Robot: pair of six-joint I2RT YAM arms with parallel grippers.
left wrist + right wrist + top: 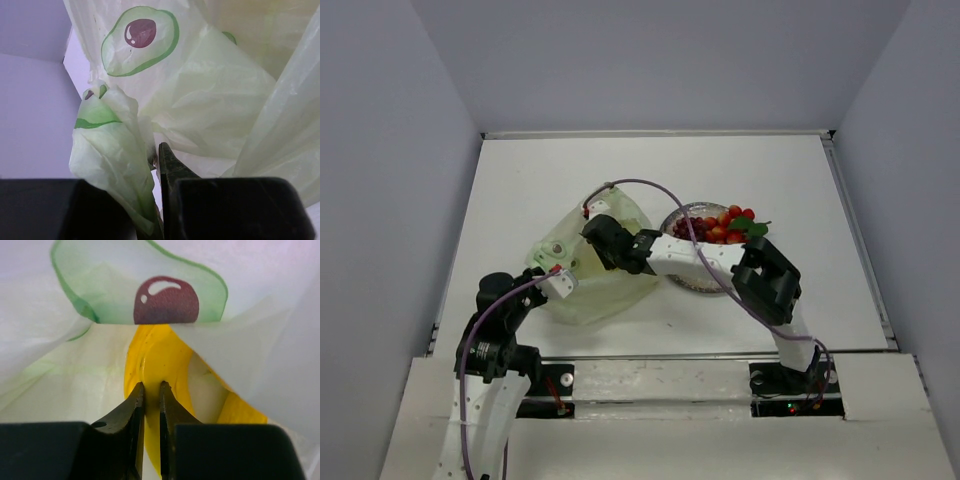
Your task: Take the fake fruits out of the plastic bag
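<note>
1. Pinches a fold of the plastic bag [602, 296] in the left gripper [150, 160], fingers slightly open around the thin film.
2. Holds that corner up at the lower left of the bag in the top view, most likely to stop the bag sliding on the table [520, 180] and to hold its mouth open.
3. Reaches into the bag from the right with the right gripper [150, 390], so the claw can get at what is inside.
4. Leaves only a thin slit between the two fingers [131, 410], with yellow showing in the slit; seems to nip a thin edge of the banana [160, 357].
5. Finds that banana inside the bag, in the middle of the right wrist view, under a flap with an avocado picture.
6. Shows one more yellow piece [246, 414] at the lower right, maybe the second banana; hard to tell.
7. Shows the red berry bunch [728, 226] and the grape bunch [686, 228] already out, lying on the plate [698, 284] just right of the bag.
8. Does not show the small round fruit anywhere.
9. Looks about halfway done, with the yellow fruits left to pull out.
10. Could slip: smooth banana, tiny grip, and thin film that may snag on the way out.
</note>
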